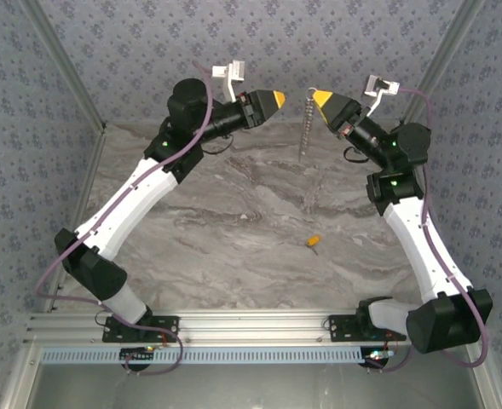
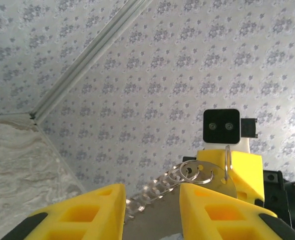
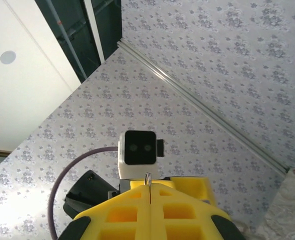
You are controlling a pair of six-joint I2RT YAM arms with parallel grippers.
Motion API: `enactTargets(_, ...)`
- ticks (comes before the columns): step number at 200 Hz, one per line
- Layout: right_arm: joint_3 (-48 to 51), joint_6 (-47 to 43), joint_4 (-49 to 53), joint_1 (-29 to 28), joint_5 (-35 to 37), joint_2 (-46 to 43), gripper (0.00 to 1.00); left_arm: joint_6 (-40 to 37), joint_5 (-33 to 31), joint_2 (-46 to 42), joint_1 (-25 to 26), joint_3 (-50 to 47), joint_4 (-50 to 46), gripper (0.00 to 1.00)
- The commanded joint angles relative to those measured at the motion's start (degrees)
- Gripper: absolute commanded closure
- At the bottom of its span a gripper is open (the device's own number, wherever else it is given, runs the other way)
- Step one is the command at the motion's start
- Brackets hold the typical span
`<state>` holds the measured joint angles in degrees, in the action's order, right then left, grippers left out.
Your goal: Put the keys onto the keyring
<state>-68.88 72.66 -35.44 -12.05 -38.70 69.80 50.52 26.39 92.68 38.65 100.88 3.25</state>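
The right tool (image 1: 320, 99) is clenched on the keyring (image 1: 306, 128), pinching the thin ring edge-on between its yellow pads so that the short chain hangs free above the far edge of the counter (image 1: 233, 213), about midway along it. Held up in the air like this, the ring is offered to the other arm rather than lying flat on the marble, where its wire would probably be hard to get under. The left tool (image 1: 276, 100) faces it nose to nose, just beside it but not touching, its jaws parted with nothing between them (its wrist view looks through the gap at the ring and chain). I judge it is lined up to steady or spread the ring. The key (image 1: 314, 242), tiny with a yellow-orange head, lies alone on the counter toward the near edge, right of the middle and well apart from both tools, so it is not yet threaded. The counter is grey veined marble with a dull finish. Walls (image 1: 131, 43) papered in a small grey-blue floral print close it in, with aluminium rails (image 1: 63, 64) running up the corners.
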Motion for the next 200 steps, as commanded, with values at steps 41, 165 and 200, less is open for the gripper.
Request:
enactTargets(41,-1.76,0.63,-4.46,-3.91,4.42,2.08,1.0,2.83,-4.39,-0.99,3.18,-0.2,10.46,0.68)
enactTargets(165,-1.69,0.46,-4.11,-5.13,4.83,2.71,1.0,2.83,-5.65,-1.61,3.2,-2.28,12.65,0.73)
enactTargets(200,-1.69,0.55,-4.11,-5.08,4.86,2.88,1.0,2.92,-5.56,-1.58,3.18,-2.38,12.64,0.74)
